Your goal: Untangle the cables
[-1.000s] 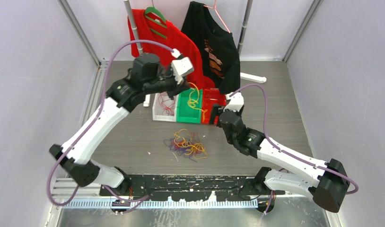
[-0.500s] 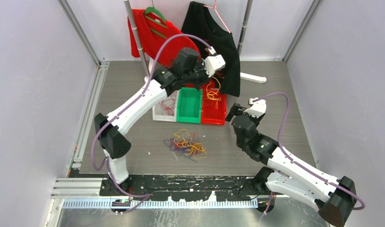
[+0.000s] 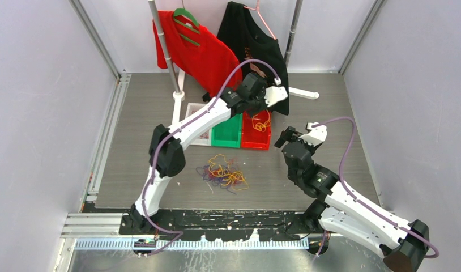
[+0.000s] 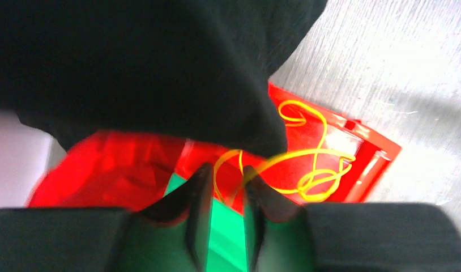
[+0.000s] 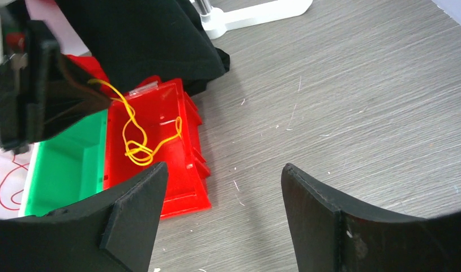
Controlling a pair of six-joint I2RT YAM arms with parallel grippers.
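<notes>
Centre of top view: tangle of thin red, yellow and purple cables (image 3: 222,173) on grey wood-grain table (image 3: 143,102). Upper centre: one yellow wiry cable (image 4: 321,154) dangling into red plastic bin (image 4: 375,150), just being let go by left pincer (image 4: 222,173). Lower right of bin: right pincer (image 5: 222,209), fingers wide apart.

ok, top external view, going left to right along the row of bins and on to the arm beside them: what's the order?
white bin → green bin → red bin → right gripper, with its jaws apart over the bare table.
</notes>
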